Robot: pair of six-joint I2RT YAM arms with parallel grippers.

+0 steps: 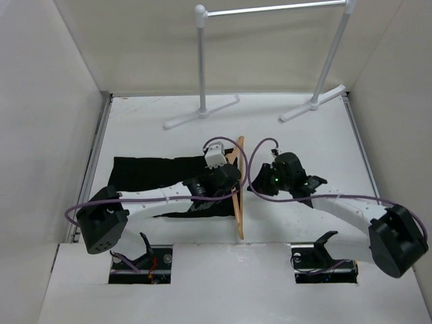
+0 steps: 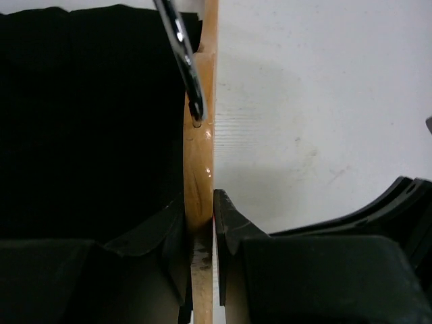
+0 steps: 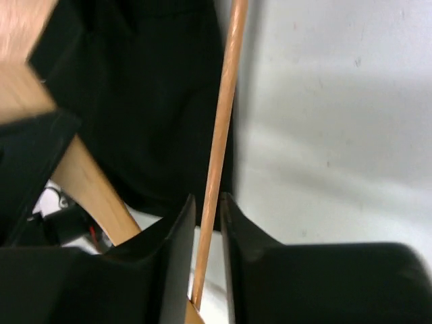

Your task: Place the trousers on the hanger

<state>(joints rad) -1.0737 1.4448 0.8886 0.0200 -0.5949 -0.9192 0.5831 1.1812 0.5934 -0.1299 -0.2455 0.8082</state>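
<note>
Trousers (image 1: 145, 172) of plain black, soft cloth lie spread flat on the white table (image 1: 304, 142), left of centre, their right end reaching the hanger (image 1: 241, 219). That hanger is smooth, glossy tan wood, standing on edge beside the cloth, with a thin round crossbar (image 3: 226, 101) and a shiny metal hook (image 2: 183, 61) set into its curved top. The left gripper (image 2: 199, 200) has its black jaws clamped on the wooden top just below the hook. The right gripper (image 3: 206, 199) has its jaws just short of the crossbar, not yet around it.
</note>
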